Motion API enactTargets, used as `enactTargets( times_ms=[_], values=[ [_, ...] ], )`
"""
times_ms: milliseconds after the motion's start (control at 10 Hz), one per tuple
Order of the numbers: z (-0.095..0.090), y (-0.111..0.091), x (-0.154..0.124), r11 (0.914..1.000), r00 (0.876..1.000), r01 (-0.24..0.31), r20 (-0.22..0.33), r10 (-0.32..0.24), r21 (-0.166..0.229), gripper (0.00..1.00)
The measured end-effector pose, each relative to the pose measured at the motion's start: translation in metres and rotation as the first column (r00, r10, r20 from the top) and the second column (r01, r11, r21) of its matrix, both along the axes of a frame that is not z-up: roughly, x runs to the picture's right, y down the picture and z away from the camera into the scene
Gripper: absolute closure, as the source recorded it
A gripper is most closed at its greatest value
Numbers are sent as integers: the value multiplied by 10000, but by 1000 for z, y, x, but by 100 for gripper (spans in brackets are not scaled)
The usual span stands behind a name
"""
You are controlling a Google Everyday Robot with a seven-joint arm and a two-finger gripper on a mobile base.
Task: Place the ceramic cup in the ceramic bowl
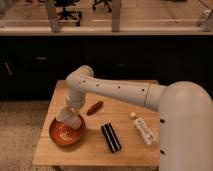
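Observation:
The ceramic bowl point(62, 135), wide and reddish-brown, sits at the front left of the wooden table point(125, 150). The whitish-beige ceramic cup point(70, 121) is roughly over the bowl's middle, low above or just touching it; I cannot tell which. My gripper point(69, 111) comes down from the white arm point(115, 90) onto the cup's top. The cup hides part of the bowl's rim.
A small reddish-brown elongated object point(94, 107) lies just right of the bowl. A black rectangular object point(111, 137) lies in the middle front. A white tube point(143, 129) lies to the right. A dark counter with windows stands behind the table.

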State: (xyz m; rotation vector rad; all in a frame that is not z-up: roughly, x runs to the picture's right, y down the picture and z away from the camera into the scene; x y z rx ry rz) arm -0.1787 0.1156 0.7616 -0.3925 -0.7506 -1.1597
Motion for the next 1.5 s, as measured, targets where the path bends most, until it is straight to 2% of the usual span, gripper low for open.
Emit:
enactTargets(
  times_ms=[100, 200, 600, 900, 1000, 1500],
  values=[
    [0, 1, 1, 10000, 10000, -40, -7, 40, 11, 95],
    [0, 1, 1, 10000, 10000, -77, -8, 77, 31, 100],
    [0, 3, 2, 9997, 9997, -239, 13, 239, -1, 100],
    [2, 12, 2, 9987, 9991, -341, 224, 350, -384, 100],
    [2, 15, 1, 9984, 9991, -324, 276, 337, -467, 97],
    [1, 25, -4, 9966, 9987, -357, 323, 382, -744, 47]
  ],
)
